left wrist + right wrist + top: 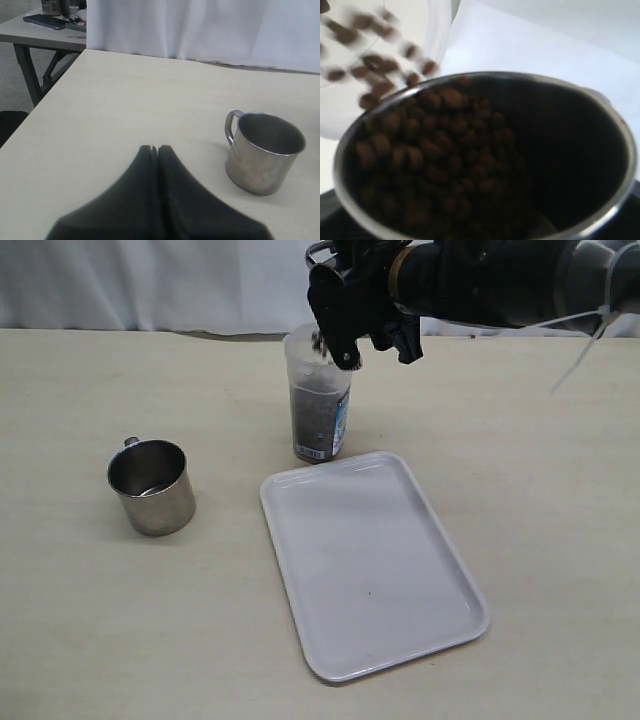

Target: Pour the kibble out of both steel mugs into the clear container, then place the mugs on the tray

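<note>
My right gripper is shut on a steel mug, tipped over the rim of the clear container. In the right wrist view kibble fills the mug's lower side, and blurred pellets are falling into the container. Kibble fills the container past its middle. The other steel mug stands upright on the table at the left, and no kibble shows in it. Well away from that mug hangs my left gripper, shut and holding nothing. The white tray lies bare in front of the container.
A white curtain hangs behind the table. In the left wrist view the table's edge drops off, with a second table carrying small items beyond it. A white cable tie sticks out from the right arm.
</note>
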Robot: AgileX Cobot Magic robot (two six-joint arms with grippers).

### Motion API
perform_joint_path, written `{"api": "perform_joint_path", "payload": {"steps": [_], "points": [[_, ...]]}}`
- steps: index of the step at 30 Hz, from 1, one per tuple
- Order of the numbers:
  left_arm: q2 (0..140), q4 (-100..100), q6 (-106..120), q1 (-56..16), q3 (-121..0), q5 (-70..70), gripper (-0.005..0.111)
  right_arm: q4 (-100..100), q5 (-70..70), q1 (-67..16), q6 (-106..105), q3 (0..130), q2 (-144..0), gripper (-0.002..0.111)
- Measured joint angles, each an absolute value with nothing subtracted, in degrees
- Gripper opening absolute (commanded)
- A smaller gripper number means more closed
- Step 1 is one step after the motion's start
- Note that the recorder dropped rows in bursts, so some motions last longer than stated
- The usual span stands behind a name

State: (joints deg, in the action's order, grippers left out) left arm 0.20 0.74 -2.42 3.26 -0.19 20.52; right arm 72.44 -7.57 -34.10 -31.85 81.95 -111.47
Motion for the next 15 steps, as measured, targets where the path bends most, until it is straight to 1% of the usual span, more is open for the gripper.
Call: {"api": "perform_joint_path", "payload": {"steps": [15], "points": [[0.2,0.7,-2.4,3.3,-0.2,20.5,0.000,75.1,-7.3,-34.1,-33.5,81.9,-111.5,0.005]]}}
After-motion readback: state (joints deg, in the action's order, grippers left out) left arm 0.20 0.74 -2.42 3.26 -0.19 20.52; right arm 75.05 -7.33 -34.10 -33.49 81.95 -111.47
